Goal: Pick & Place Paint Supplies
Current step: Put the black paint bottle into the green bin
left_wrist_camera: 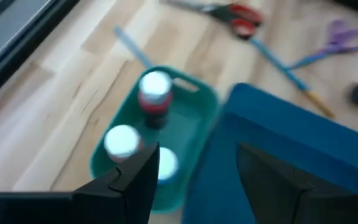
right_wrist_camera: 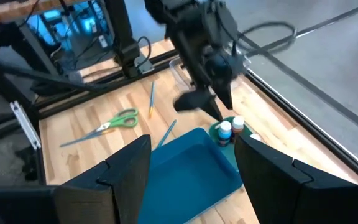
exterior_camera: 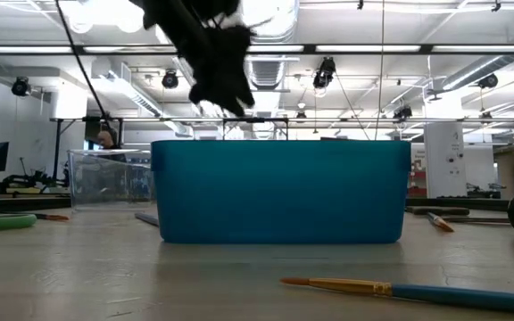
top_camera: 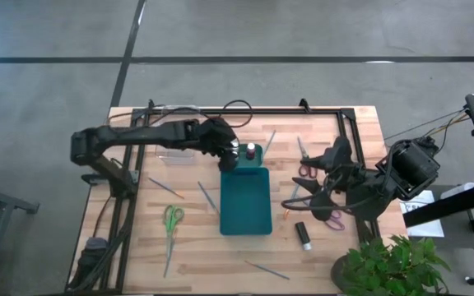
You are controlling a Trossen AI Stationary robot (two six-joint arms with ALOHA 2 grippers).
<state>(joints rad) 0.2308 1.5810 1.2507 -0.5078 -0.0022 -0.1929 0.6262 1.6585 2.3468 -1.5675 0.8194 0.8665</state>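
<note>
A small green holder (left_wrist_camera: 191,124) stands against the far end of the blue tray (top_camera: 245,205) and carries white-capped paint bottles (left_wrist_camera: 155,93). My left gripper (left_wrist_camera: 197,180) hovers open just above them, holding nothing; the right wrist view shows it (right_wrist_camera: 201,102) over the bottles (right_wrist_camera: 225,132). My right gripper (right_wrist_camera: 194,174) waits open to the right of the tray (top_camera: 301,196). On the table lie green scissors (top_camera: 173,218), red scissors (top_camera: 307,170), purple scissors (top_camera: 333,218), a black bottle (top_camera: 303,236) and several thin brushes (top_camera: 208,197).
A clear plastic box (top_camera: 175,153) sits on the table to the left of my left gripper. A potted plant (top_camera: 385,267) stands at the near right corner. A black frame (top_camera: 336,111) runs along the far edge. A brush (exterior_camera: 400,290) lies near the near edge.
</note>
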